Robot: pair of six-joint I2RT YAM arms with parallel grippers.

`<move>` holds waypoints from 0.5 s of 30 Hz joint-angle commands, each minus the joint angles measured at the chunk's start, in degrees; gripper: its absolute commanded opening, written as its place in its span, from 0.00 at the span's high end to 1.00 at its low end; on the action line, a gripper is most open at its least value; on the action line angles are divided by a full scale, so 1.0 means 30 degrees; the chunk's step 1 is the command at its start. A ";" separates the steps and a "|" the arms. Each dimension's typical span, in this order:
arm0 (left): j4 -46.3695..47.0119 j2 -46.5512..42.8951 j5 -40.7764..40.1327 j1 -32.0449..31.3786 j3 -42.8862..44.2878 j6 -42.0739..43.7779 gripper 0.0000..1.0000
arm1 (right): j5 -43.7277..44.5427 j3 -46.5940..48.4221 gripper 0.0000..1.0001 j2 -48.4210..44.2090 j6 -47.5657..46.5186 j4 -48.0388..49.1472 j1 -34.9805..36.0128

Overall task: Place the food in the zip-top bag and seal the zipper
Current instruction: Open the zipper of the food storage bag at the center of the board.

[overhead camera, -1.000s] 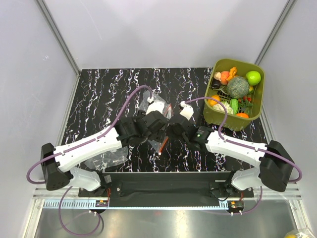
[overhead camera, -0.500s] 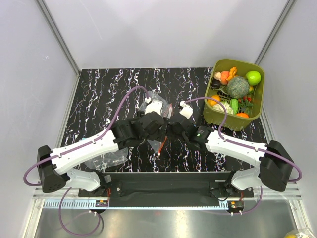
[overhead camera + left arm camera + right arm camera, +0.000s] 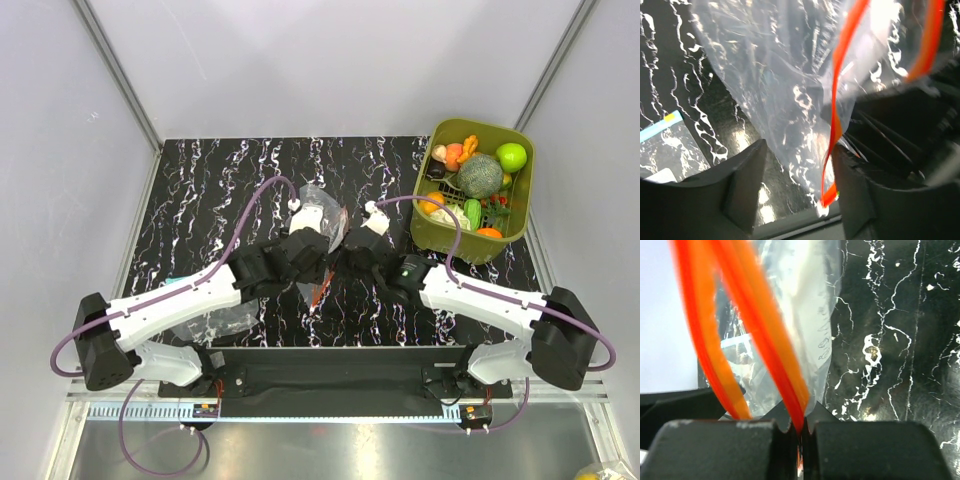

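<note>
The zip-top bag [image 3: 316,197] hangs crinkled between my two grippers at the table's middle, and its red-orange zipper [image 3: 320,290] trails down toward the near edge. My right gripper [image 3: 800,427] is shut on the zipper [image 3: 765,330] at one lip of the bag [image 3: 807,300]. My left gripper [image 3: 799,150] is open around the bag's lower corner [image 3: 775,75]. There the zipper strip [image 3: 836,100] lies against the right-hand finger, and the other finger stands apart from the plastic. The food [image 3: 480,176] is all in the tub at the far right.
The olive-green tub [image 3: 440,236] holds a netted melon, a green apple [image 3: 511,156], oranges and other toy pieces. A second clear bag [image 3: 213,318] with a teal-blue strip [image 3: 657,126] lies flat near the left arm's base. Grey walls enclose the table.
Both wrists have barely moved with the bag. My left jaws have narrowed around its corner. The right grip on the zipper is unchanged.
</note>
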 commanded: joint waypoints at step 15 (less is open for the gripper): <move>-1.1063 0.3948 -1.1390 0.0871 0.7694 -0.2299 0.85 | 0.4503 -0.0184 1.00 0.0097 0.0519 -0.5369 -0.0624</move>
